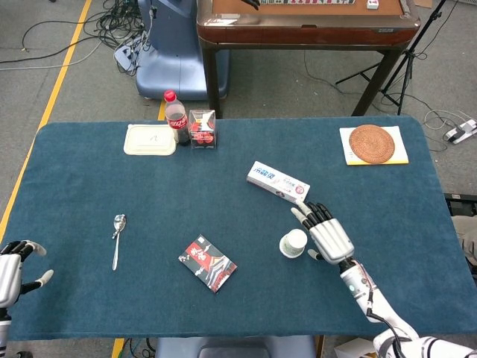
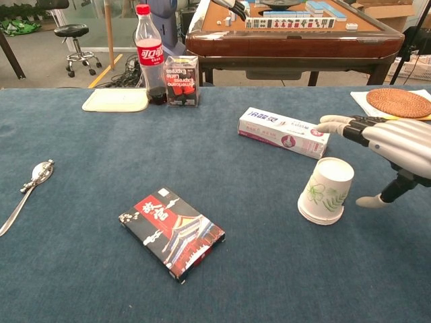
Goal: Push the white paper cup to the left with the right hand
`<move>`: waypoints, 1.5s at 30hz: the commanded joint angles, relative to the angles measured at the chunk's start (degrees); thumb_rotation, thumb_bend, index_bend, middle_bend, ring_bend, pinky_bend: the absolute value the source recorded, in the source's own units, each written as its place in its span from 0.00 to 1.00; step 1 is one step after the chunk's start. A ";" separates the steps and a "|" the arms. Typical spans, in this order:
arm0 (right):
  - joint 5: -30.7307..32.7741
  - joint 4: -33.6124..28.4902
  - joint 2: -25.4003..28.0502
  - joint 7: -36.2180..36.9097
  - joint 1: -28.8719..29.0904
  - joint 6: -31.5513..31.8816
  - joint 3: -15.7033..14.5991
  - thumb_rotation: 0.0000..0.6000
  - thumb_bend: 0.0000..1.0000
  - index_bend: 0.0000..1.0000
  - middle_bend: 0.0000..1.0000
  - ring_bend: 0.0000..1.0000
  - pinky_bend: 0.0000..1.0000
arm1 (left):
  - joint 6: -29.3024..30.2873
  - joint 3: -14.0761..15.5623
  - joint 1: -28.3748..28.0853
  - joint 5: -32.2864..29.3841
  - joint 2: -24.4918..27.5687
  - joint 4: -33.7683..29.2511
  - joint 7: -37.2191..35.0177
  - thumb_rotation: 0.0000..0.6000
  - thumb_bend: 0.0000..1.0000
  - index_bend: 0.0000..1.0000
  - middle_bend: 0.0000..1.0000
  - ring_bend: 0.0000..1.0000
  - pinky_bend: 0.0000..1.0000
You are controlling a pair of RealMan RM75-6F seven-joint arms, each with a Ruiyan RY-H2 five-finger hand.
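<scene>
On the blue table [image 1: 89, 171]: one white paper cup [image 1: 294, 243], one toothpaste box [image 1: 278, 183], one red-and-black packet [image 1: 207, 263], one spoon [image 1: 118, 240], one cola bottle [image 1: 177, 118], one clear box [image 1: 202, 128], one cream tray [image 1: 150, 139], one woven coaster [image 1: 372, 143].

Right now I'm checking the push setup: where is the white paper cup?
In the head view, the white paper cup stands upside down, right of centre, just left of the right hand.

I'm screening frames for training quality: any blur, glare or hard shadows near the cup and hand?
Head view: even, soft light, the white paper cup and right hand sharp. Chest view: cup crisp with only a faint shadow; hand cut off by the right edge; no glare.
</scene>
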 commanded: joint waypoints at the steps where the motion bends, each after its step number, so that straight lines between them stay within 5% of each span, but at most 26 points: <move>1: 0.59 0.92 -1.10 -0.28 0.74 -0.58 0.39 1.00 0.00 0.00 0.00 0.00 0.10 | 0.01 -0.01 0.06 -0.07 0.10 -0.04 -0.09 1.00 0.04 0.51 0.44 0.35 0.51; 21: 2.97 6.28 -6.93 0.38 5.95 -2.98 2.27 1.00 0.00 0.00 0.00 0.00 0.10 | -0.10 -0.16 0.44 -0.72 0.92 -0.64 -0.82 1.00 0.04 0.51 0.45 0.35 0.51; 45: 10.94 12.42 -14.43 -1.97 14.84 -9.80 7.95 1.00 0.00 0.00 0.00 0.00 0.10 | -0.27 -0.54 0.92 -1.90 1.76 -0.77 -2.07 1.00 0.04 0.52 0.45 0.35 0.51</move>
